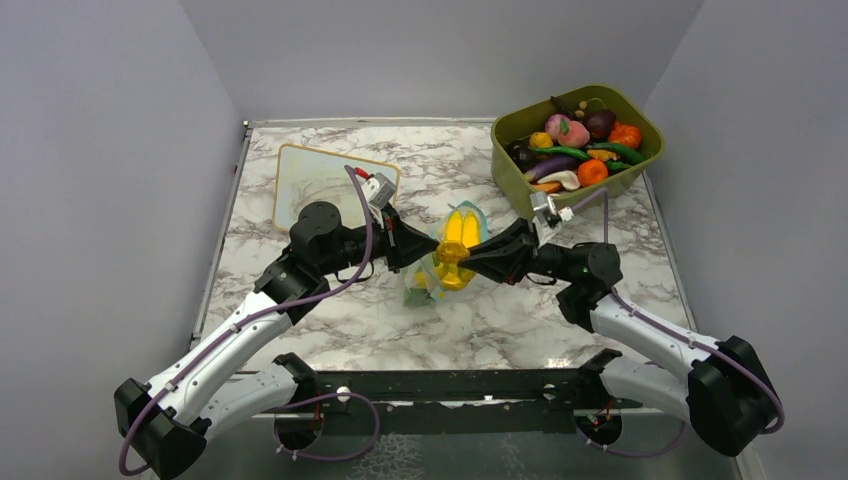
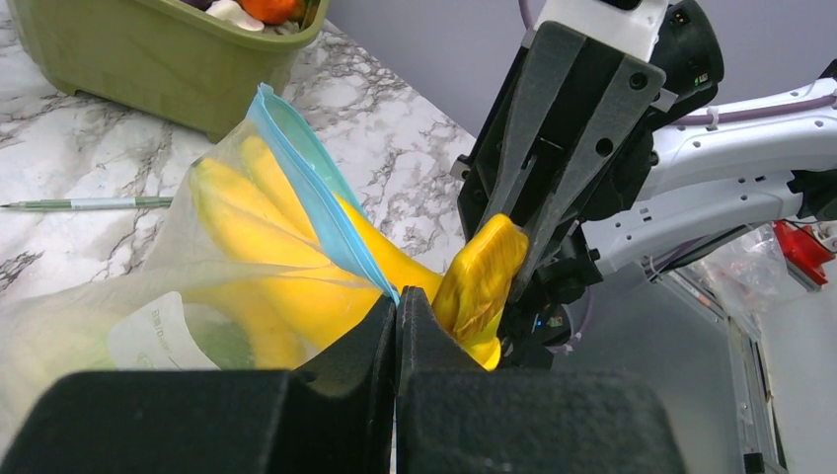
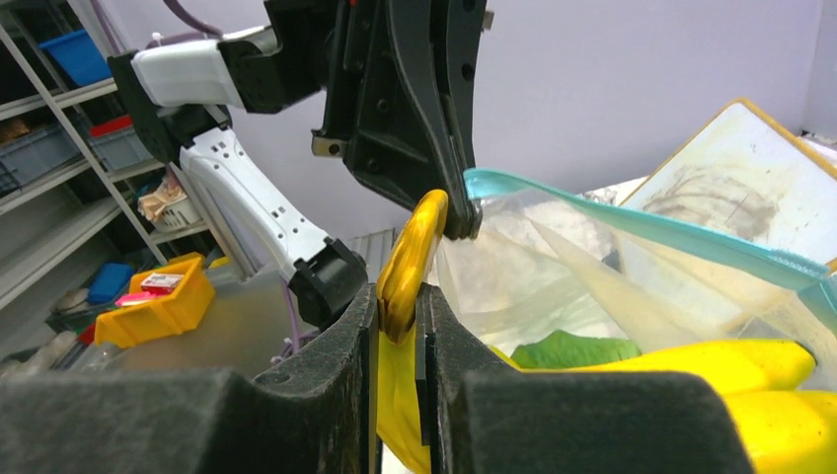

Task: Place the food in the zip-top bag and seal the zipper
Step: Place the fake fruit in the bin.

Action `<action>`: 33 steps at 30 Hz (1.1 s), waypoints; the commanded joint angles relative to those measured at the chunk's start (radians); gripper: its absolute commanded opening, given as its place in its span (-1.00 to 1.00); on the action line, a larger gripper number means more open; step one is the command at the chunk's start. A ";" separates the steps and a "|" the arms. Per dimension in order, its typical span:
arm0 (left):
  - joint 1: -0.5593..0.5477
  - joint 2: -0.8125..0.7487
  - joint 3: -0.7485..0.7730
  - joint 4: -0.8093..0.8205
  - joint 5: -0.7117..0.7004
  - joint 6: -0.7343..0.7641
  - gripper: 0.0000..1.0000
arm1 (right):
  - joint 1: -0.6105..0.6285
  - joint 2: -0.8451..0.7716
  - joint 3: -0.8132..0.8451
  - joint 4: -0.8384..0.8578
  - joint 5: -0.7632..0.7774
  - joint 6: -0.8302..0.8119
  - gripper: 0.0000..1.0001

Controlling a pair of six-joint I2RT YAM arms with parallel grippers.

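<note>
Jaws of the left gripper (image 2: 395, 308) are pressed together on a corner of the zip-top bag (image 2: 128, 286), right at the end of the zipper (image 2: 308, 193). The likely reason is to hold the mouth up and taut so that food can slide in.

Facing it almost tip to tip, the right gripper (image 3: 398, 296) is clamped on the stem end of the yellow banana bunch (image 3: 711, 367). The body of the bunch lies inside the pouch while the stem juts out past the teal strip. That hold looks meant to push the bunch the rest of the way in. Below the bananas, a green lettuce (image 3: 568, 351) sits inside the clear plastic. The bag itself is held up above mid-table between the two arms.

What stands in the way is at the mouth. The stem and the right gripper crowd the opening, so the zipper cannot close until the bunch is fully in and that gripper is out. There is little room between the two grippers.

Farther out:
- An olive-green tub (image 1: 512, 172) of toy produce stands at the far right, near the right wrist but apart from the bag.
- A wood-framed white board (image 1: 300, 180) lies behind the left arm.
- A thin green pencil (image 2: 89, 203) rests on the marble table (image 1: 520, 320) between tub and bag.

None of these looks like a hindrance.
</note>
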 commanded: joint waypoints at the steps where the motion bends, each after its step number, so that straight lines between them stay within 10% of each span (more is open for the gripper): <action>1: -0.002 -0.017 0.039 0.060 0.065 -0.011 -1.00 | 0.004 -0.013 -0.033 0.003 0.005 -0.045 -0.98; 33: -0.003 -0.023 0.016 0.083 0.117 0.146 -1.00 | 0.007 0.030 -0.033 0.336 0.003 0.471 -0.98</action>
